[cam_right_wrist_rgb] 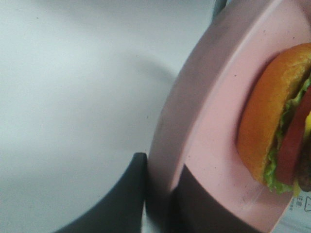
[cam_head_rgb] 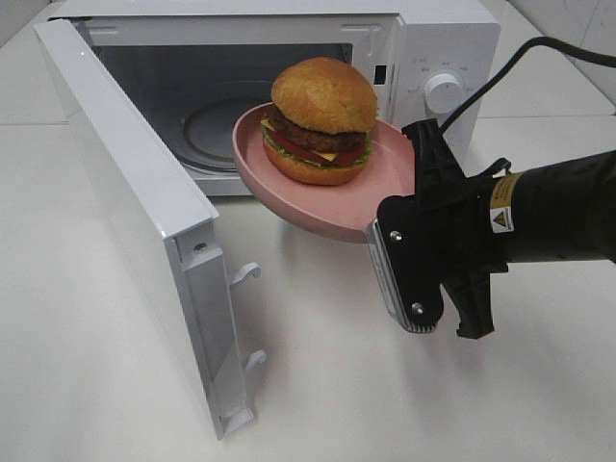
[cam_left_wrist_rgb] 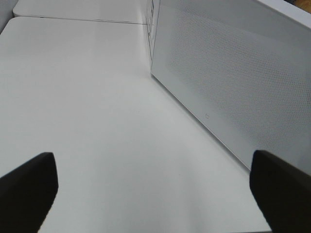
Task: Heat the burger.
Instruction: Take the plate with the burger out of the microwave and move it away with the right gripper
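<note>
The burger (cam_head_rgb: 322, 120), with a glossy brown bun over patty, cheese, tomato and lettuce, sits on a pink round plate (cam_head_rgb: 385, 183). The plate is held in the air just in front of the open microwave's cavity (cam_head_rgb: 207, 106). My right gripper (cam_head_rgb: 390, 219) is shut on the plate's near rim. The right wrist view shows its fingers (cam_right_wrist_rgb: 129, 194) pinching the rim of the plate (cam_right_wrist_rgb: 214, 136) beside the burger (cam_right_wrist_rgb: 272, 116). My left gripper (cam_left_wrist_rgb: 155, 189) is open and holds nothing, low over the table beside the microwave door (cam_left_wrist_rgb: 228, 82).
The white microwave (cam_head_rgb: 443, 48) stands at the back with its door (cam_head_rgb: 135, 192) swung wide toward the front left. A glass turntable (cam_head_rgb: 217, 130) lies inside. A black cable (cam_head_rgb: 500, 67) runs over the right arm. White table (cam_head_rgb: 318, 385) surrounds everything.
</note>
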You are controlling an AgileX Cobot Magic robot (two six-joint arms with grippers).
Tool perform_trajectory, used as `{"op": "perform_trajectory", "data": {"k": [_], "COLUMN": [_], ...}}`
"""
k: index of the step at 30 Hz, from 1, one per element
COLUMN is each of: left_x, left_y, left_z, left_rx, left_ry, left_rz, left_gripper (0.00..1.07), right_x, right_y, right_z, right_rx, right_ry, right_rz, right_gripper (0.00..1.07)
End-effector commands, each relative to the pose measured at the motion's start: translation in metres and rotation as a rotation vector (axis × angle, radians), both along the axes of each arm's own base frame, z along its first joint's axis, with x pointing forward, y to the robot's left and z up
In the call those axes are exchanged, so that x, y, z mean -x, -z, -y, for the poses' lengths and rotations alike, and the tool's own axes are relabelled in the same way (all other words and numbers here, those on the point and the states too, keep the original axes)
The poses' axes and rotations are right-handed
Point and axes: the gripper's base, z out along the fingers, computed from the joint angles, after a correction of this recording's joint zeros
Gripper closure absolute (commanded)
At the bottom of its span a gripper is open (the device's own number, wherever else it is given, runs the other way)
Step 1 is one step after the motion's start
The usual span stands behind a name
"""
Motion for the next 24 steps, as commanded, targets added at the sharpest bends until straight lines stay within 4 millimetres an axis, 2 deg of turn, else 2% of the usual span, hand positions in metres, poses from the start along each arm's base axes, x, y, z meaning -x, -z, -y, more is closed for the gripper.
{"op": "perform_trajectory", "data": {"k": [1, 13, 18, 24], "left_x": [0.002, 0.002, 0.002, 0.002], "left_y": [0.001, 0.001, 0.001, 0.001], "left_z": [0.0, 0.0, 0.0, 0.0], "left_rx": [0.004, 0.004, 0.004, 0.004], "left_ry": [-0.008, -0.008, -0.008, -0.008], "left_rz": [0.007, 0.007, 0.007, 0.007], "left_gripper": [0.07, 0.07, 0.07, 0.07], "right_x": [0.009, 0.043, 0.059, 0.074], "right_y": [-0.018, -0.039, -0.049, -0.058], "right_z": [0.007, 0.034, 0.048, 0.069], "right_rx": [-0.094, -0.081, -0.095, -0.023], "right_ry": [0.023, 0.088, 0.168, 0.266], "right_rz": [0.069, 0.051, 0.011, -0.015], "right_gripper": [1.07, 1.07, 1.07, 1.07]}}
